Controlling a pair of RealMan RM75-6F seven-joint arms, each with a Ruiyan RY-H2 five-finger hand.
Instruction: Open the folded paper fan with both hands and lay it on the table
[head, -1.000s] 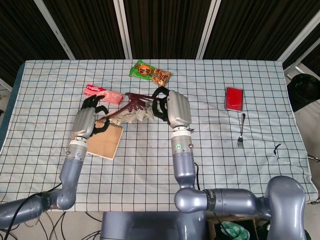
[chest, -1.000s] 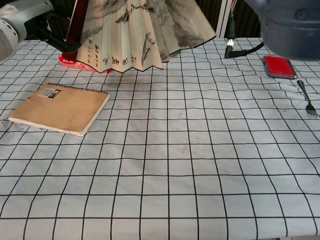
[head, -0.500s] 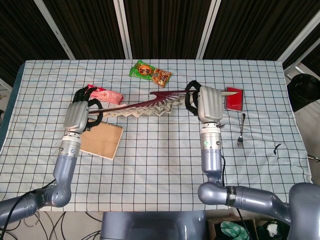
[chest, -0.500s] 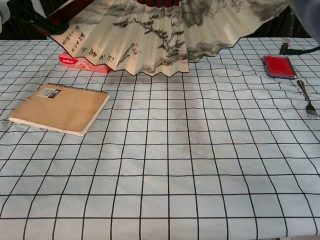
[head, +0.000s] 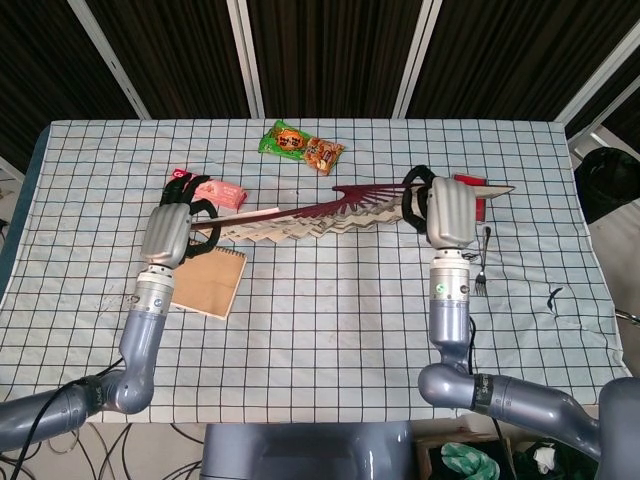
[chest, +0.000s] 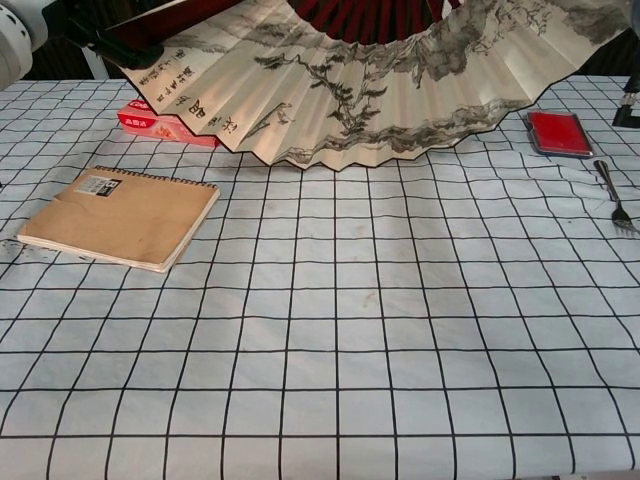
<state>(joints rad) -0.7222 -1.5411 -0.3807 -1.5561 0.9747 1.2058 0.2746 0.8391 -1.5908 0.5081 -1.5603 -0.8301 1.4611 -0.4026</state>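
1. Progress: opening step looks basically done. The paper fan (chest: 380, 90) is spread wide, pleats fanned out w/ the ink painting showing in the chest view. What's left, as I judge it: lower it flat onto the table (chest: 330, 330) and let go. It is not yet laid down; it appears held up above the cloth, tilted.
2. Landmark = the fan. Nearest the robot, on its left-arm side, the notebook (chest: 120, 215) lies flat on the table, in front of the fan's left end and apart from it.
3. Left hand (head: 178, 215) grips the fan's left outer rib, fingers curled around it, just above the notebook's far edge.
4. Right hand (head: 443, 208) grips the opposite outer rib at the fan's right end, fingers wrapped round it. The fan spans between both hands.
5. Fork (head: 482, 268) lies just right of the right hand.
6. Behind the fan's left end: pink box (head: 218, 191), partly hidden.
7. Red case (chest: 560, 132) near the right end.
8. Farthest: snack packet (head: 300, 147), well beyond the fan.
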